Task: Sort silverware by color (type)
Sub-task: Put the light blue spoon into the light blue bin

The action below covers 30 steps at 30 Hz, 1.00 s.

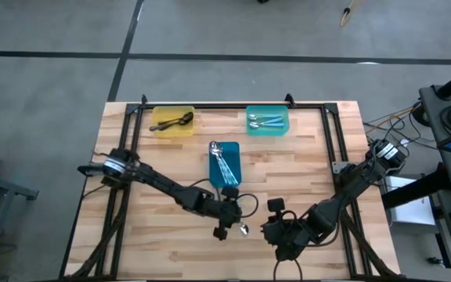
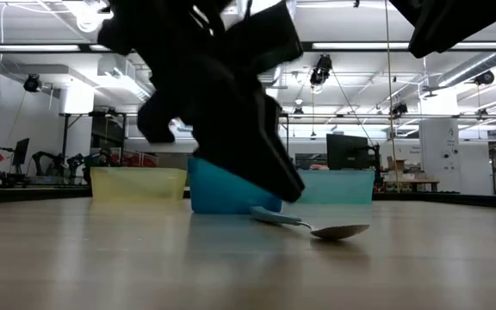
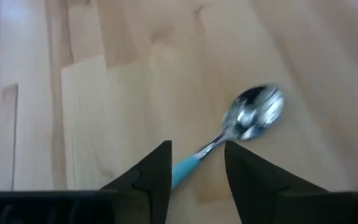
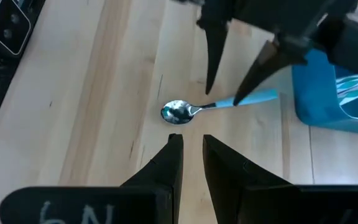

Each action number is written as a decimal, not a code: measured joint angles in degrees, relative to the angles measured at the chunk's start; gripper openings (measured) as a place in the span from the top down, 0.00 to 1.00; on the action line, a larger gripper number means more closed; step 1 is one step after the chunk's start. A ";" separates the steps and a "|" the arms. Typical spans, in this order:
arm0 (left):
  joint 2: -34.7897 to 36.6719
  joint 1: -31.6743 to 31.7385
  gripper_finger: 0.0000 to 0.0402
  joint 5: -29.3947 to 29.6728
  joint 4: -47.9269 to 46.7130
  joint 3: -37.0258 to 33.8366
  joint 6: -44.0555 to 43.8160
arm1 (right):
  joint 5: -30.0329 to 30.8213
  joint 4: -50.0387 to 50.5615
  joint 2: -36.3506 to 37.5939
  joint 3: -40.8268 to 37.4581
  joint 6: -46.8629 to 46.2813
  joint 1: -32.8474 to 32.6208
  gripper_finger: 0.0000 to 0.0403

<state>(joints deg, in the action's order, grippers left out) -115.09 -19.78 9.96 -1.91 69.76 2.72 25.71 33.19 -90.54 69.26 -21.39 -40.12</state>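
Note:
A spoon with a silver bowl and light blue handle [image 3: 257,112] lies flat on the wooden table [image 1: 163,235], near its front edge and just in front of the blue tray [image 1: 225,166]. My left gripper [image 3: 197,149] is open and slants down over it, one finger on each side of the blue handle [image 4: 253,98]. My right gripper [image 4: 191,142] hovers to the spoon's right, pointing at the bowl [image 4: 178,112], with a narrow gap between its fingers and nothing in it. In the low view the spoon [image 2: 321,227] rests on the table under the left gripper [image 2: 231,112]. My left gripper stands astride the spoon's blue handle [image 3: 184,169], coming from above at a slant with its fingers across it. One fingertip [image 4: 236,99] reaches down beside the handle; whether it touches, I cannot tell. The spoon lies flat on the table.
At the far edge stand a yellow tray [image 1: 172,121] with dark spoons and a teal tray [image 1: 268,121] with blue-handled spoons. The blue tray in the middle holds shiny silver spoons. A black frame [image 1: 233,106] borders the table. Bare wood lies to the left and right.

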 joint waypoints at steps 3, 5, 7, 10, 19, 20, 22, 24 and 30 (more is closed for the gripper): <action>-1.32 0.55 0.66 0.02 -0.05 0.00 0.23 | 0.00 -1.41 0.00 -0.78 0.00 0.00 0.87; -1.71 0.60 0.65 -0.02 -0.26 0.00 0.74 | 0.00 -1.98 0.00 -1.55 0.33 0.00 0.87; -2.01 0.77 0.65 -0.02 -0.05 0.00 1.23 | -0.01 -3.59 0.00 -2.47 0.49 0.00 0.87; -3.07 1.21 0.64 -0.22 0.15 0.00 1.31 | -0.03 -5.49 0.00 -4.08 0.55 0.00 0.87; -4.76 1.61 0.64 -3.29 1.27 0.20 1.36 | -0.18 -12.75 0.11 -9.28 0.52 0.00 0.87; -4.88 1.65 0.65 -3.43 1.33 0.20 1.35 | -0.17 -13.37 0.11 -9.78 0.49 0.00 0.87; -5.24 1.70 0.65 -3.43 1.42 0.22 1.27 | -0.19 -15.68 0.11 -10.94 0.54 0.00 0.87; -5.66 1.78 0.67 -3.41 1.45 0.22 0.64 | -0.23 -18.11 0.11 -11.93 0.61 0.00 0.87; -6.28 1.89 0.80 -3.65 1.45 0.20 -1.83 | -0.88 -25.71 0.11 -14.56 1.41 0.00 0.87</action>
<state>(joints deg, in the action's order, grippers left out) -121.36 -17.89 6.31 -0.47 69.95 0.89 24.83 7.48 -90.43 54.70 -19.97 -40.12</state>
